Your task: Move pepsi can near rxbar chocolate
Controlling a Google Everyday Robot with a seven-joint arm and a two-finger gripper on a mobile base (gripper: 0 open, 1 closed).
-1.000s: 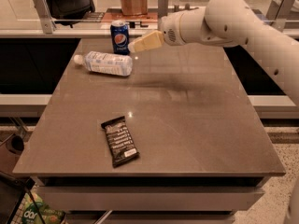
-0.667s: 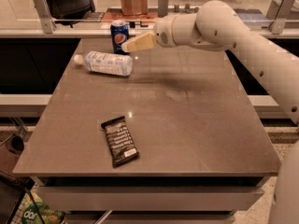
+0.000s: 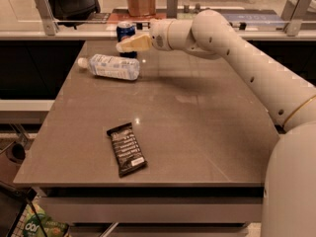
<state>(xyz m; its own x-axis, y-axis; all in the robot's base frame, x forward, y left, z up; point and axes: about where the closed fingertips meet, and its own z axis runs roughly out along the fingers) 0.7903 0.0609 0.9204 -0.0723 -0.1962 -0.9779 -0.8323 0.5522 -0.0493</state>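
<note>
Camera view: tool [image 3: 122, 45] at far left of counter [image 3: 197, 132], overlapping pepsi can [image 3: 125, 29]; tool opening cannot tell. Can upright at far edge, bottle [image 3: 111, 66] lying just near side. rxbar chocolate [image 3: 126, 148] near-left, well apart. You: centre tool on can body, stay clear of bottle.

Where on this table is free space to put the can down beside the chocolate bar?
Bare table lies right of the rxbar chocolate, up to the right edge, and between it and the clear bottle. The back left corner is crowded: bottle, pepsi can and the gripper are close together.
</note>
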